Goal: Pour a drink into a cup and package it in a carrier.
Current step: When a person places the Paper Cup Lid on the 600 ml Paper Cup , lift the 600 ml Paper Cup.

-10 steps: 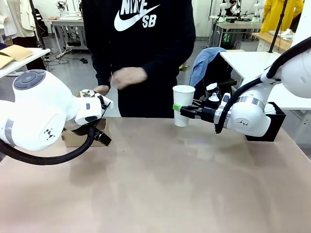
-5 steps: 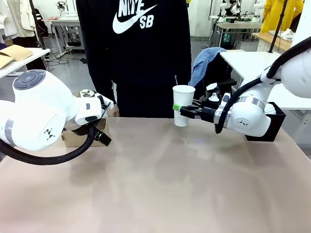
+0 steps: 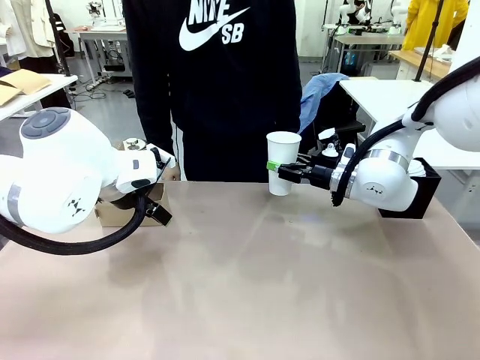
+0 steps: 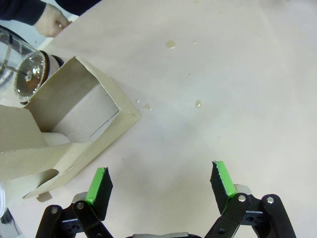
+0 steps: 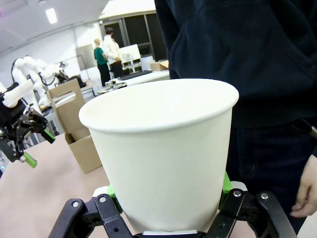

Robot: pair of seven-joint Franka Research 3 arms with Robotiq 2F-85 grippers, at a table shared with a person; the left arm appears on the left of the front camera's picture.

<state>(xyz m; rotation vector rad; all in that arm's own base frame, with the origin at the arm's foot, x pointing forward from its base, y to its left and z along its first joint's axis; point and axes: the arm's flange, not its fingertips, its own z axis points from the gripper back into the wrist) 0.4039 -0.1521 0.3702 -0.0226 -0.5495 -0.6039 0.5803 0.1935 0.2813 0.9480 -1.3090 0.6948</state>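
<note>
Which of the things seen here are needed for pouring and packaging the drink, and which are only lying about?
Needed: cup, held by right gripper; carrier; glass jar; black box; left gripper, open near the carrier.
Lying about: blue cloth; small drops.

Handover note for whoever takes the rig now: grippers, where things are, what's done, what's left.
Right gripper: shut on the cup, upright at the table's far edge, in front of the person.
Left gripper: open, empty, over the table next to the carrier.
Jar: just beyond the carrier, by the person's hand.
Done: cup grasped.
Left: cup's inside is hidden, so the pour is unconfirmed; no lid on it; the carrier pocket in view is empty, so packing is not done.
</note>
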